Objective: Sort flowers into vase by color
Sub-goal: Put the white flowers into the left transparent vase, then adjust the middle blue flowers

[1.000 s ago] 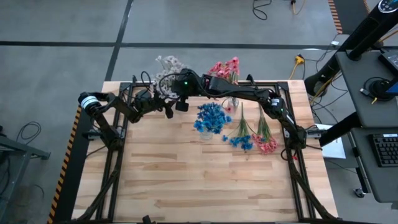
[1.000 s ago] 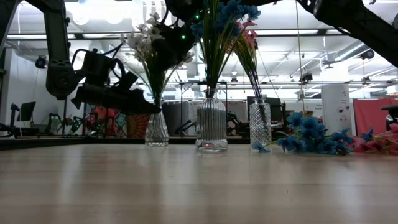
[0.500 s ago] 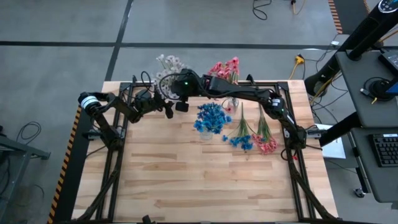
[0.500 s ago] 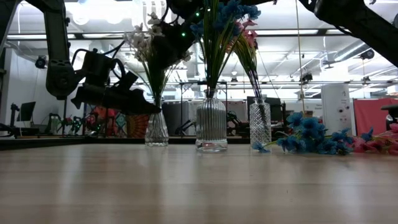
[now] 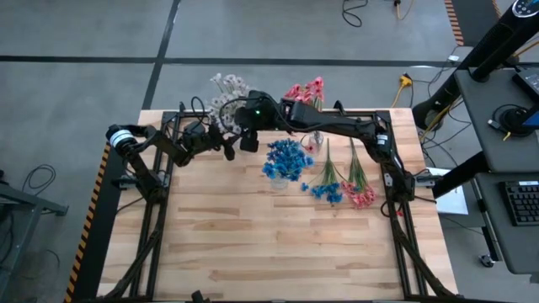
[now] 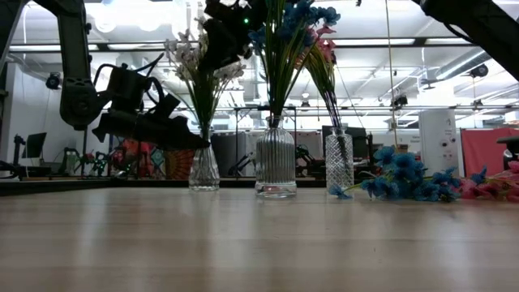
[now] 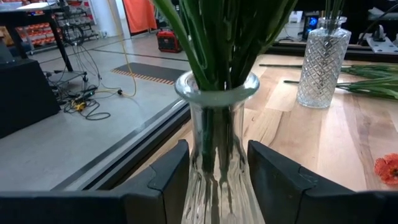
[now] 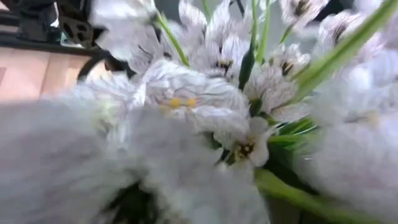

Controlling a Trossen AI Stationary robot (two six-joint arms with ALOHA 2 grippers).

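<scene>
1. White blossoms (image 5: 226,91) stand in the glass vase (image 7: 217,155) at the tabletop's (image 5: 253,244) far left, where the white colour group belongs.
2. Left gripper (image 7: 214,180) has its fingers (image 7: 163,177) on either side of that vase, hugging the glass, seemingly to steady it while stems go in.
3. Right gripper (image 5: 248,135) hovers at the white blooms; I cannot tell how wide its fingers stand.
4. Blue flowers (image 6: 296,16) fill the middle vase (image 6: 276,166), and pink flowers (image 5: 306,91) the right vase (image 6: 340,166).
5. Loose blue sprays (image 5: 328,189) and a pink spray (image 5: 360,195) lie on the tabletop near the right side, not yet sorted.
</scene>
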